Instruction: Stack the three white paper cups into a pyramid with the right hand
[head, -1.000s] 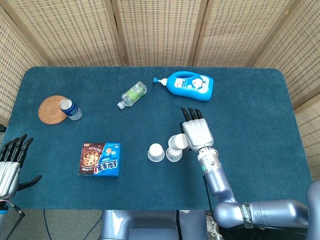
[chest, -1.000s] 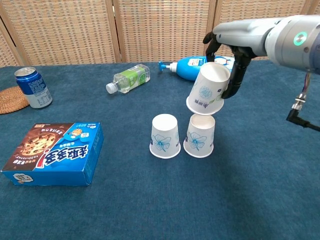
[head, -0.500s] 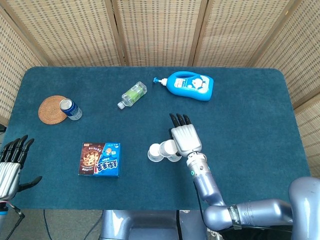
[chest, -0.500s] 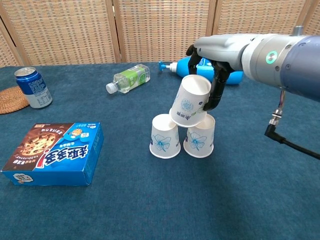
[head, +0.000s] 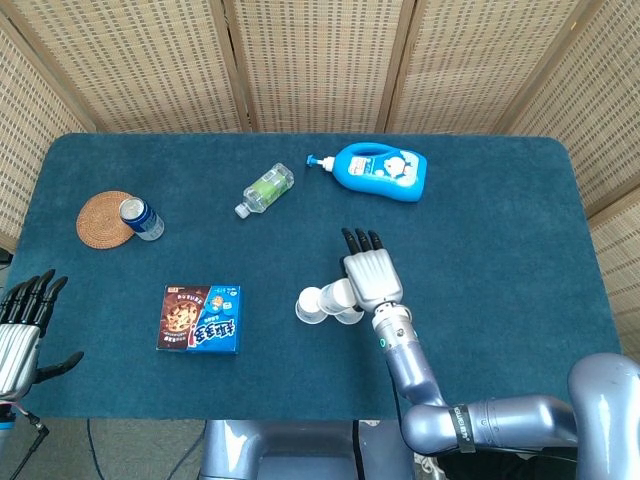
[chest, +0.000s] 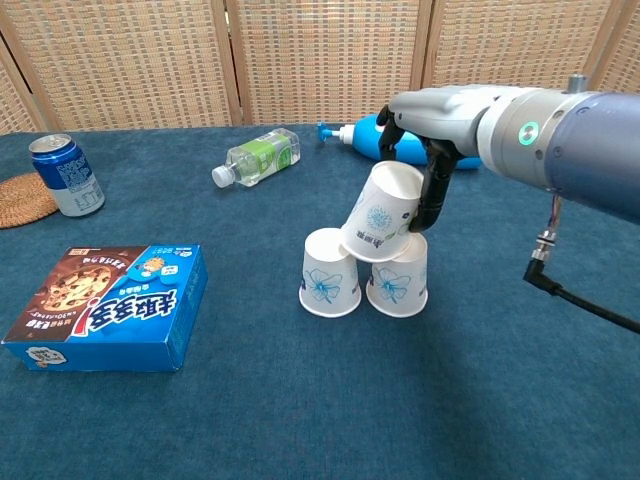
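Two white paper cups stand upside down side by side on the blue cloth: the left cup (chest: 330, 272) and the right cup (chest: 399, 279). My right hand (chest: 425, 165) holds a third cup (chest: 381, 213), tilted, its rim over the gap between the two. In the head view most of the held cup (head: 338, 294) shows left of the right hand; the left cup (head: 309, 305) shows beside it. My left hand (head: 20, 330) hangs open at the table's left front corner, away from the cups.
A blue biscuit box (chest: 108, 307) lies left of the cups. A blue can (chest: 66, 175) stands by a woven coaster (head: 103, 217). A small green-labelled bottle (chest: 258, 156) and a blue detergent bottle (head: 381, 171) lie further back.
The right hand carried the tilted cup left and down, from above the right cup to the gap between both base cups. The left hand stayed still.
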